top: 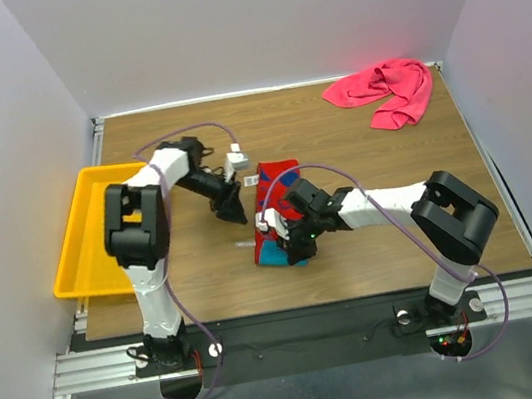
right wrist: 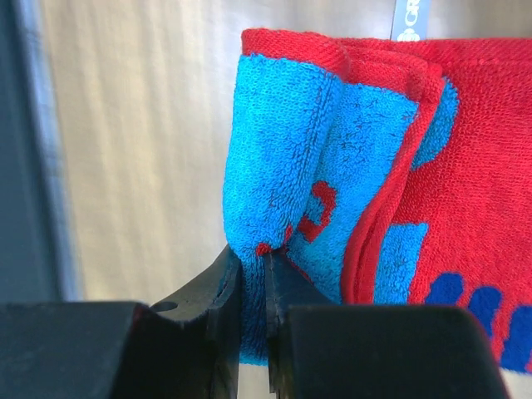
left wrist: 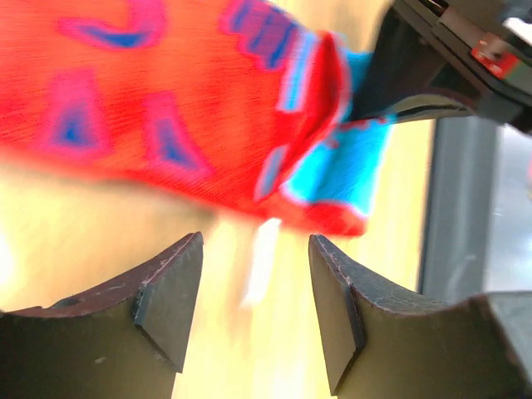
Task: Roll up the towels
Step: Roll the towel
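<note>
The patterned red, blue and teal towel (top: 278, 208) lies folded in a long strip at the table's middle. It fills the top of the left wrist view (left wrist: 191, 108). My right gripper (top: 291, 241) is shut on the teal near-end fold of the patterned towel (right wrist: 332, 166), pinching it between both fingers. My left gripper (top: 232, 205) is open and empty, just left of the patterned towel and apart from it. The plain pink-red towel (top: 385, 89) lies crumpled at the far right corner of the table.
A yellow plastic tray (top: 77, 252) sits at the table's left edge, beside the left arm. White walls close in the table on the left, back and right.
</note>
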{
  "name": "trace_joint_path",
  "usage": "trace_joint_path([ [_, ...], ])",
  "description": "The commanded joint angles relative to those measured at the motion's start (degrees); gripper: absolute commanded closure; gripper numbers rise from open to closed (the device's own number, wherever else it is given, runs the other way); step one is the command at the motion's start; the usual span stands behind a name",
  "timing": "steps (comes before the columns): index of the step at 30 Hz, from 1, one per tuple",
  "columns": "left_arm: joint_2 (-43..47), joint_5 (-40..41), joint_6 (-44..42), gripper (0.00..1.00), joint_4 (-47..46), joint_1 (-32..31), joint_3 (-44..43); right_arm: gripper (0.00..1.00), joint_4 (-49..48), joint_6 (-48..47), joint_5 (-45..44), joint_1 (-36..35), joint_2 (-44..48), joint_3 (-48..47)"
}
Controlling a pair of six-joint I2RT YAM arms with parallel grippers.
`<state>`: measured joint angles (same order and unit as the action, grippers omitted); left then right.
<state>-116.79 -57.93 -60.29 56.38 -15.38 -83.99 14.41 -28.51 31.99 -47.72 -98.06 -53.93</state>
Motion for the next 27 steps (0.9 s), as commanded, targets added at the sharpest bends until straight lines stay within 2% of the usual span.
trace_joint_path([
  [1, 9.3, 1.5, -1.4, 0.35, -3.1, 7.5, 2.2, 0.99, 6.5, 9.1, 10.1, 0.2, -3.2, -3.5],
  [4, 17.5, 2.0, 0.1, 0.35, -7.2, 11.6, 7.2, 0.99, 7.5, 12.2, 14.9, 2.6, -6.2, -4.9],
  [6, 25.8, 3.8, 2.0, 0.34, -12.9, 14.1, 13.6, 0.99, 8.6, 13.0, 18.7, 4.9, -8.0, -6.5],
  [7, 32.7, 6.0, 2.5, 0.34, -16.9, 14.5, 18.5, 0.99, 9.0, 13.6, 21.9, 6.4, -10.4, -7.8],
  [8, 32.8, 6.9, 2.8, 0.34, -19.0, 14.3, 21.2, 0.99, 9.5, 13.9, 23.5, 6.4, -11.4, -7.8],
  [11, 51.2, 10.2, 3.3, 0.24, -27.4, 13.1, 32.3, 0.97, 12.0, 14.5, 29.9, 9.0, -16.6, -11.4],
  [12, 54.5, 11.6, 1.7, 0.23, -29.7, 12.0, 37.1, 0.97, 13.1, 14.9, 32.7, 9.3, -17.9, -13.0],
  [14, 62.7, 16.7, 0.4, 0.19, -31.8, 6.8, 41.5, 0.96, 14.7, 14.7, 34.5, 9.8, -21.1, -15.2],
  [17, 68.0, 23.1, -0.8, 0.17, -35.5, -0.2, 49.1, 0.96, 15.7, 14.7, 36.4, 10.0, -23.7, -16.8],
  [18, 70.1, 24.8, -0.4, 0.17, -36.8, -5.7, 50.7, 0.96, 16.3, 14.9, 37.1, 10.3, -25.1, -17.6],
  [19, 70.8, 26.4, 0.1, 0.17, -40.0, -8.0, 53.6, 0.96, 16.4, 15.0, 38.0, 10.4, -25.6, -18.0],
  [24, 68.1, 34.5, 1.5, 0.17, -48.7, -22.6, 57.9, 0.94, 17.8, 16.0, 38.8, 11.2, -28.3, -19.5],
  [27, 64.8, 36.0, 2.5, 0.17, -51.1, -26.5, 58.1, 0.93, 18.2, 16.4, 39.7, 11.7, -29.2, -20.5],
])
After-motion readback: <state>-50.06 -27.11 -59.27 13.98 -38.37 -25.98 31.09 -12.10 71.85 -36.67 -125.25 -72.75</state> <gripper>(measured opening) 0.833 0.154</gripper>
